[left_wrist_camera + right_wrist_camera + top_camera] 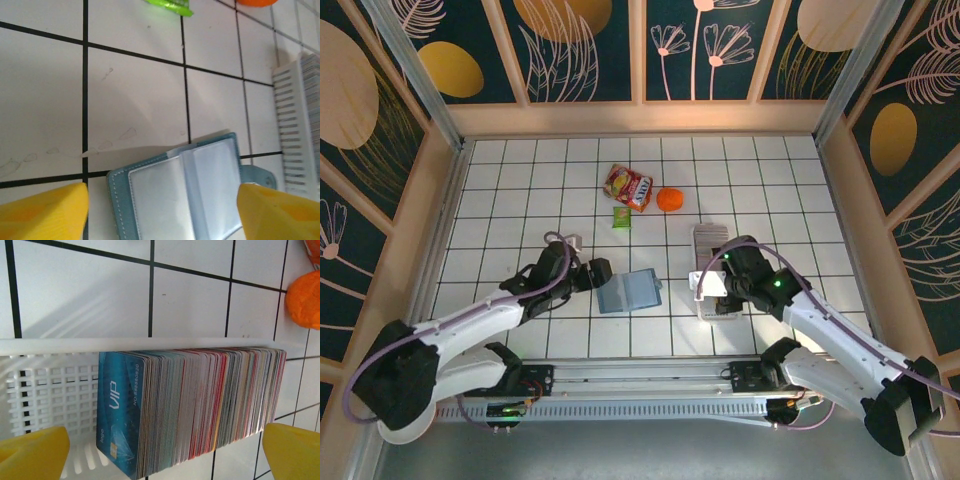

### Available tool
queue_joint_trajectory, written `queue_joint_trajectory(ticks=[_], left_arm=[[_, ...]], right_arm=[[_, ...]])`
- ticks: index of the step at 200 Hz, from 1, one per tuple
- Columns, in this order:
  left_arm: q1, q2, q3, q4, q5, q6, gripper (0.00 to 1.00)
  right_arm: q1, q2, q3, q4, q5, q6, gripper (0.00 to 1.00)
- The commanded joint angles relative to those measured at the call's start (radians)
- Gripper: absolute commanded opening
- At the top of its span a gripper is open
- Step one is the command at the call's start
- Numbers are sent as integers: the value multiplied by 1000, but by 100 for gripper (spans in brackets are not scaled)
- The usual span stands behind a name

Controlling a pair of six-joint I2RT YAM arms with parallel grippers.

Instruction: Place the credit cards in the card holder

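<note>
The card holder [628, 292], a teal-blue wallet, lies open on the tiles with its clear sleeves [180, 195] facing up. My left gripper [595, 275] is open just to its left. In the left wrist view the yellow fingers [42, 212] stand on either side of the wallet's near end. The credit cards [190, 410] stand on edge as a thick mixed-colour stack, a blue VIP card in front, inside a white slotted tray [712, 262]. Over that stack my right gripper [715, 285] is wide open, its fingertips [292, 452] flanking the stack's ends.
A small green packet [621, 217], a red-yellow snack bag [628, 186] and an orange [670, 199] lie behind the wallet. The tray [295, 135] runs along the wallet's right side. Wooden walls enclose the tiled floor.
</note>
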Motion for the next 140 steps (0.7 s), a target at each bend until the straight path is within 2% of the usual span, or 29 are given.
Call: queue_joint_trajectory(ticks=[1, 41, 81, 115, 140], left_arm=[[3, -70, -45, -38, 12, -18, 70], [4, -181, -77, -32, 62, -49, 54], [2, -211, -102, -18, 100, -81, 37], [4, -215, -119, -4, 110, -97, 28], [3, -210, -126, 6, 122, -101, 27]], right_arm=[[-22, -2, -37, 96, 19, -94, 99], [-30, 14, -67, 148, 2, -137, 99], [-31, 39, -89, 187, -8, -141, 99], [-30, 70, -93, 202, 1, -158, 99], [-30, 92, -94, 234, 8, -156, 99]])
